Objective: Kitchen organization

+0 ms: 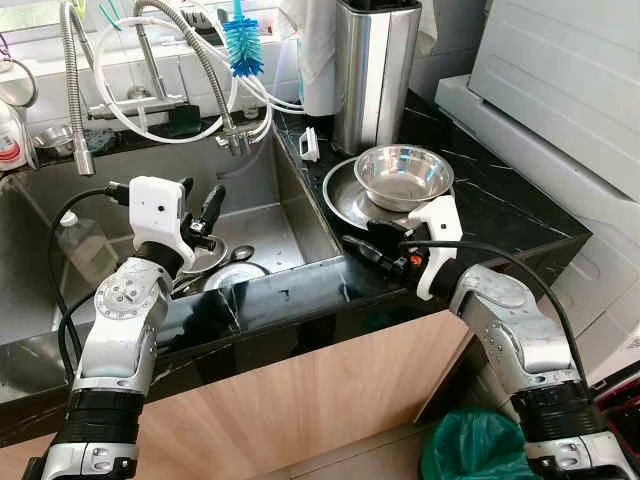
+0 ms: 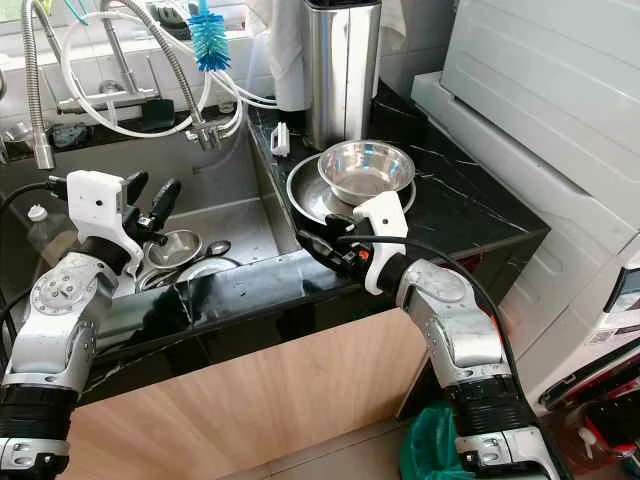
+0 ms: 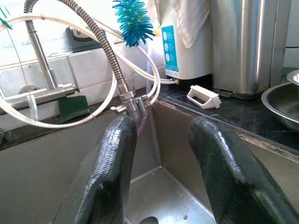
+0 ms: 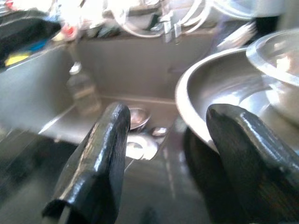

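Note:
A steel bowl (image 1: 403,175) rests in a wider steel dish (image 1: 338,196) on the black counter, right of the sink (image 1: 290,215). My right gripper (image 1: 366,242) is open at the near rim of that dish, one finger over the sink's corner and the other by the rim (image 4: 196,88). My left gripper (image 1: 201,203) hangs open over the sink, holding nothing and pointing toward the hose tap (image 3: 133,100). Small steel dishes (image 1: 232,262) lie on the sink floor beneath it, and a clear plastic bottle (image 1: 85,245) stands at the sink's left.
A tall steel canister (image 1: 375,70) stands behind the bowl, with a small white brush (image 1: 309,143) beside it. A blue bottle brush (image 1: 241,45) and looped hoses hang at the taps. A white appliance (image 1: 560,90) is to the right and a green bag (image 1: 480,450) lies on the floor.

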{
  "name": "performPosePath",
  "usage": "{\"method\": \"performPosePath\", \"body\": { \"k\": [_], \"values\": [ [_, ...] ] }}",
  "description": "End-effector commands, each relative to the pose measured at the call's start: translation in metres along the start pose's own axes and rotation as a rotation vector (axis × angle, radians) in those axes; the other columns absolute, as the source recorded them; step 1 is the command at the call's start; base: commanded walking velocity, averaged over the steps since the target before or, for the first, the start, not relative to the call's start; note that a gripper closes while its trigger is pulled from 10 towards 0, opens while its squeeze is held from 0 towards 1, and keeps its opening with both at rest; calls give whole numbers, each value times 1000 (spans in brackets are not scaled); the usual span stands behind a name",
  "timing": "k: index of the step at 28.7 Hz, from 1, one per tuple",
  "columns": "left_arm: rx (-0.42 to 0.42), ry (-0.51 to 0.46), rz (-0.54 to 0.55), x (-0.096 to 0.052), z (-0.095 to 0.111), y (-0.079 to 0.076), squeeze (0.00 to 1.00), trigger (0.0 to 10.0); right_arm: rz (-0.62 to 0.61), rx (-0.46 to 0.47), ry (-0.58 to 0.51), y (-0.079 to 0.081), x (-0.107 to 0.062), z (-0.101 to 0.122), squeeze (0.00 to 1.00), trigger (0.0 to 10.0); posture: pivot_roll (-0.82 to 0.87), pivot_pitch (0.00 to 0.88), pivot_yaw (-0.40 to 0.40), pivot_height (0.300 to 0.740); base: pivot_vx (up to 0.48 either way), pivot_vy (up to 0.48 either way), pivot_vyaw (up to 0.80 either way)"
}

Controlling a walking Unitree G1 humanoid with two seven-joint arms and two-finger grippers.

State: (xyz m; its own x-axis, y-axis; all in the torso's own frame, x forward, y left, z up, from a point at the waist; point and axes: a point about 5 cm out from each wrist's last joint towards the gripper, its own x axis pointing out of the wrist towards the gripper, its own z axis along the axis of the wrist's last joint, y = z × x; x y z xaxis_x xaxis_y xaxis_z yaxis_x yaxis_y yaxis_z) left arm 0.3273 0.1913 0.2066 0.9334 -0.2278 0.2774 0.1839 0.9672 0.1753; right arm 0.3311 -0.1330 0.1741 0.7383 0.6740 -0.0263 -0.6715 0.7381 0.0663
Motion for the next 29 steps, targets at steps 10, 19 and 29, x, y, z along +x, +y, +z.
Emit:
{"method": "performPosePath", "body": {
  "k": [10,19,29],
  "values": [
    [2,-17,5,0,4,1,0,10000,-592,96,-477,-62,-45,71,0,10000,46,27,35,740,0,0,0],
    [0,-16,0,1,3,-1,0,10000,-778,332,-453,-93,-58,51,1000,10000,46,27,37,740,0,0,0],
    [3,-17,6,1,4,0,0,10000,-814,337,-297,-110,-52,36,0,10000,49,27,37,740,0,0,0]
  ]
}}
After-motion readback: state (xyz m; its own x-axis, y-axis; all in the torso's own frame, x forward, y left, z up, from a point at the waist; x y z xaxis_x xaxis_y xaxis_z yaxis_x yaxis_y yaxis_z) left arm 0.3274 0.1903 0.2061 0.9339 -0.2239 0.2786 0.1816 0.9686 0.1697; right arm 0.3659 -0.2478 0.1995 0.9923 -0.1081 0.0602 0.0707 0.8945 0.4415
